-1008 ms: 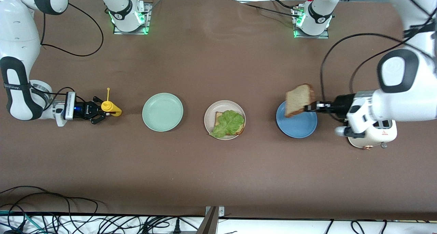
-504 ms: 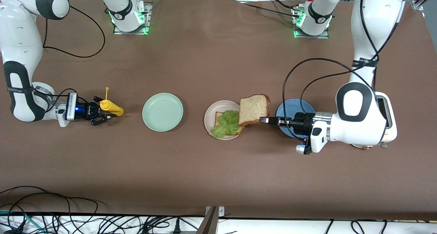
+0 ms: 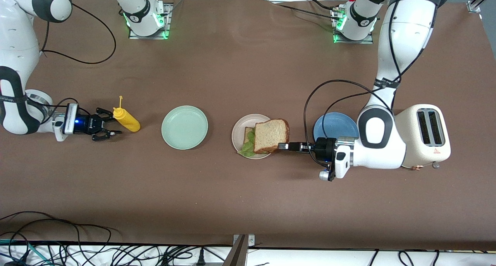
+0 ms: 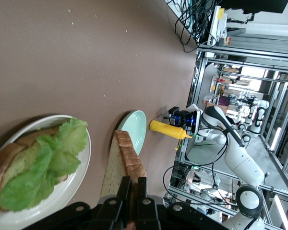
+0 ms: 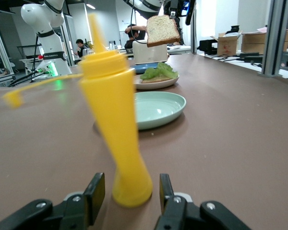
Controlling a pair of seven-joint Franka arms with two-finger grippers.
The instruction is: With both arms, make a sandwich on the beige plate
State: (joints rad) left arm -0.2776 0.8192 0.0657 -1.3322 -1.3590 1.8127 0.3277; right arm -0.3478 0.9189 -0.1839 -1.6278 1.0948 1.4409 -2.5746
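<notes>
Brown table [image 3: 248,188]: left gripper [image 3: 284,146], pinching the top bread slice [image 3: 271,135], has swung from the blue plate [image 3: 335,125] over the lettuce [image 3: 250,142] on the beige plate [image 3: 237,134]; only lowering remains. At nine o'clock, right gripper [image 3: 105,126] has let go of the yellow bottle [image 3: 126,119], fingers spread.

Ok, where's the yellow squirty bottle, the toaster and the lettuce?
Yellow squeeze bottle [image 3: 128,120], front view, middle of its body.
Toaster [image 3: 428,136], front view, top by the slots.
Lettuce leaf [image 4: 48,165], left wrist view, leaf's middle.

Your left gripper [image 3: 282,146] holds the bread slice [image 3: 271,131] over the beige plate [image 3: 239,130] and its lettuce [image 3: 249,142]. Your right gripper [image 3: 109,126] sits beside the mustard bottle [image 3: 126,120], its fingers apart either side.
</notes>
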